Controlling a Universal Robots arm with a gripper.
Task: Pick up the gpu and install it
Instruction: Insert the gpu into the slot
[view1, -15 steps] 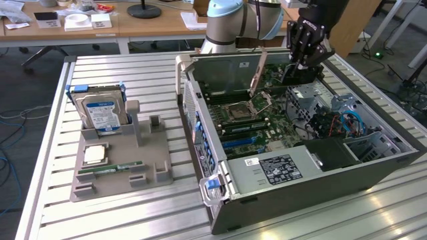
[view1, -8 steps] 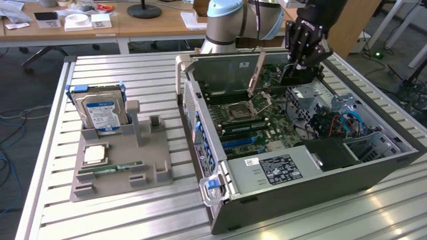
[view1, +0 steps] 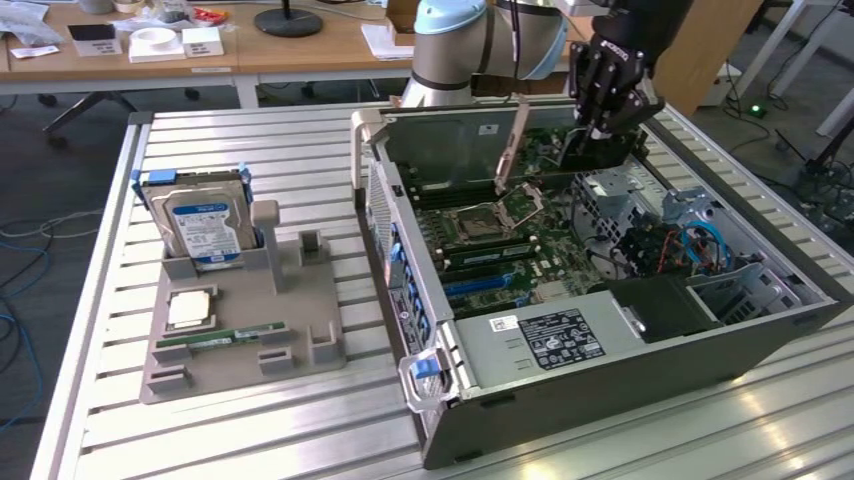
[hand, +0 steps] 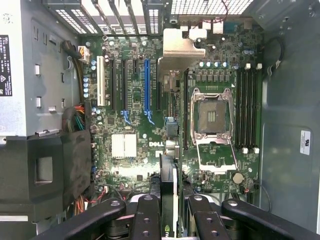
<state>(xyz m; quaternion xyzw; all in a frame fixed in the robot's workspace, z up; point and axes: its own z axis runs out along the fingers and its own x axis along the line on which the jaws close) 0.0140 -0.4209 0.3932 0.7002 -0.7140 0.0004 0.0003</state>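
Black fingers (hand: 150, 220) of your gripper (hand: 168, 225) clamp the gpu (hand: 169, 195) edge-on above the computer case's (view1: 574, 400) green board (hand: 135, 120). Judge it light, stiff and fragile: you hold its edges, sparing the circuitry.

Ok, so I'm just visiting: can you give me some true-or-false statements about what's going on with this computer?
1. The end effector grips the gpu over the open case. True.
2. The hard drive sits inside the case. False: it stands in the grey holder on the table.
3. A green memory stick lies on that holder. True.
4. The gpu is plugged into the blue slot. False: that slot is empty.
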